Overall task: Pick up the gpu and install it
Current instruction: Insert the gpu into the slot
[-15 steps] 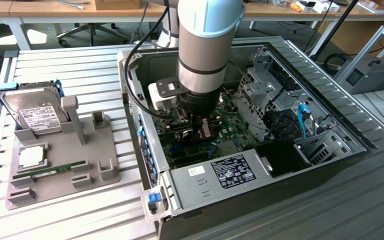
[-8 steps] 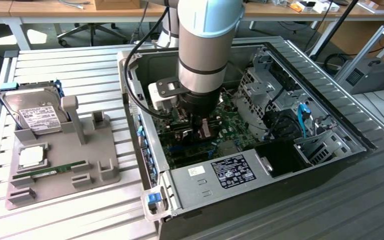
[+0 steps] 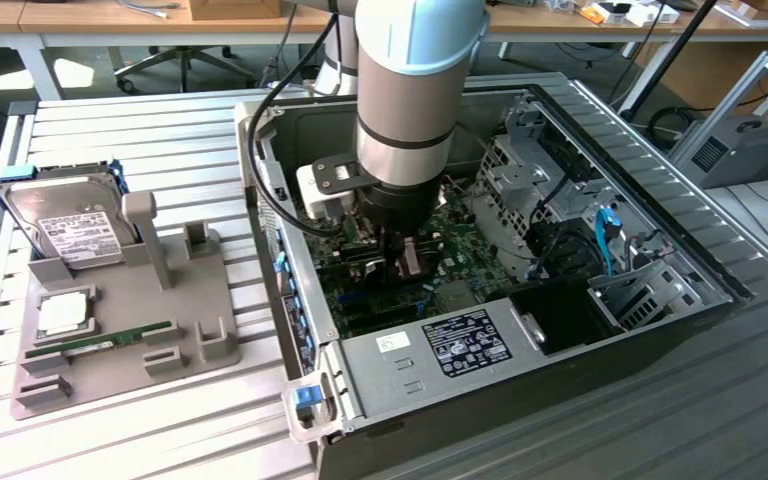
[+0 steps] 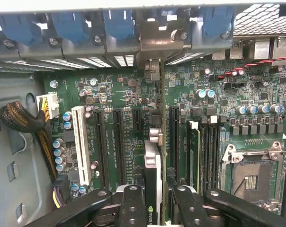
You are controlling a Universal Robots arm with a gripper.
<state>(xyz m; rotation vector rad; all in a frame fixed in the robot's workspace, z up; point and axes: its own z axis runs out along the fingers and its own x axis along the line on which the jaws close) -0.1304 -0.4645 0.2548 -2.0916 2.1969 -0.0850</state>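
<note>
Gripper (image 4: 155, 195) fingers are clamped on the gpu (image 4: 152, 158), held edge-on inside the case (image 3: 398, 375) over the motherboard (image 4: 110, 90) slots. Pick-up is done; seating is judged unfinished, since slot contact cannot be told.

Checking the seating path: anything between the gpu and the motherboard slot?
Nothing visible. The fingers hold the gpu edge-on above the motherboard, beside the black expansion slots, with no cable or part crossing it. The slot directly under the card is hidden.
</note>
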